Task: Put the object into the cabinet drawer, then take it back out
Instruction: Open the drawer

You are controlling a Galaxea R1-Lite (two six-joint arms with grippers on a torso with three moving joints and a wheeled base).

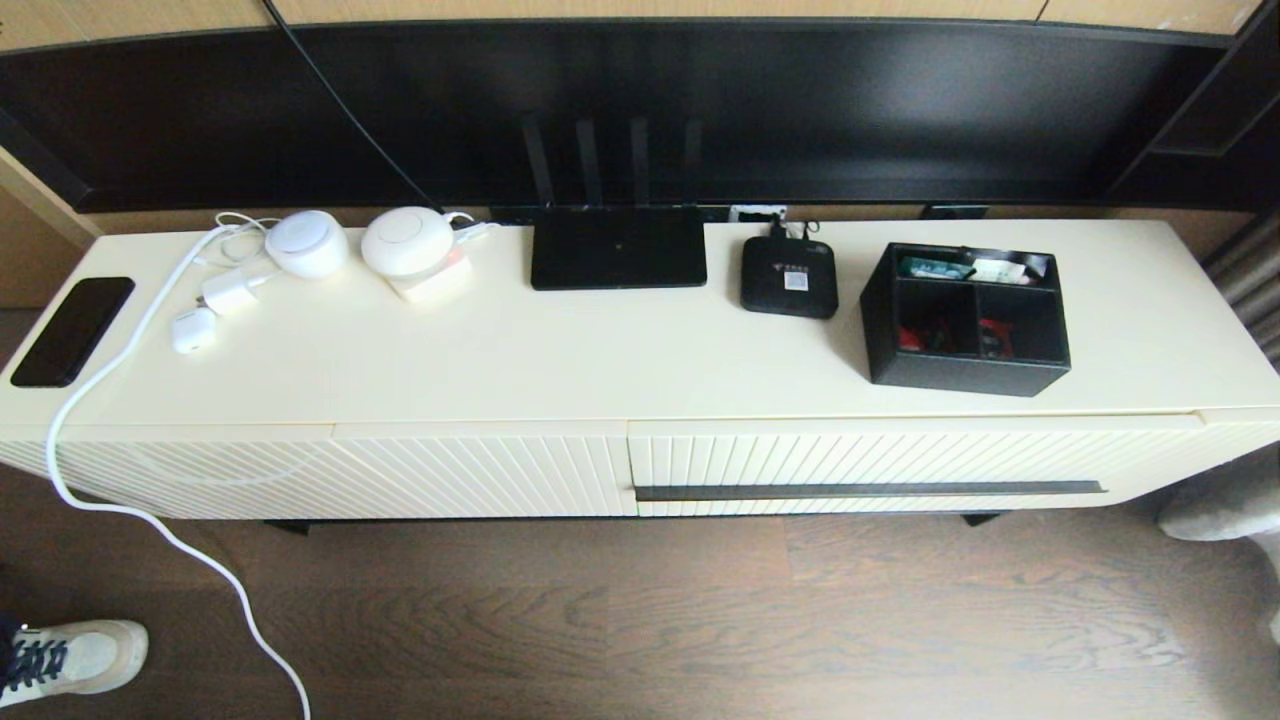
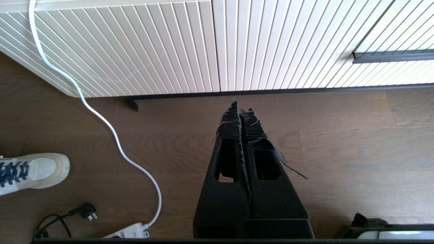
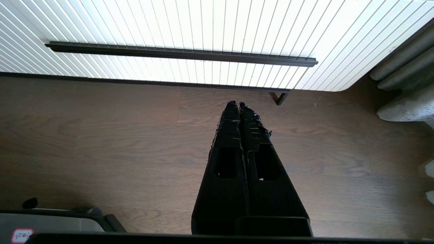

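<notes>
The organizer box (image 1: 965, 318) stands on the cabinet top (image 1: 600, 370), toward its right end. The box's front wall sits close to the top's front edge, directly above the drawer (image 1: 900, 455). Red items lie in its two front compartments, and white and teal items in the rear one. Bare top lies between the box and the cabinet's right end.

The set-top box (image 1: 789, 278) lies left of the organizer box, apart from it. The router (image 1: 618, 248) lies farther left still, its antennas rising against the dark panel behind. Two round white devices (image 1: 307, 243), small white chargers and a dark phone (image 1: 72, 330) occupy the far left end. A broad strip of bare top runs along the front edge, left of the organizer box.

The drawer is shut, its ribbed front flush with the neighbouring diagonal-ribbed panel (image 1: 330, 475). The bar handle (image 1: 868, 490) runs along the lower part of the drawer front.

The left gripper (image 2: 241, 105) hangs low over the wood floor (image 1: 700, 620), before the seam between the two panels left of the drawer, fingers pressed together, holding nothing. The right gripper (image 3: 236, 103) hangs over the floor below the handle, fingers likewise together and empty.

A white cable (image 1: 150, 520) drops from the left end across the floor. A shoe (image 1: 70, 655) rests at the far left.
</notes>
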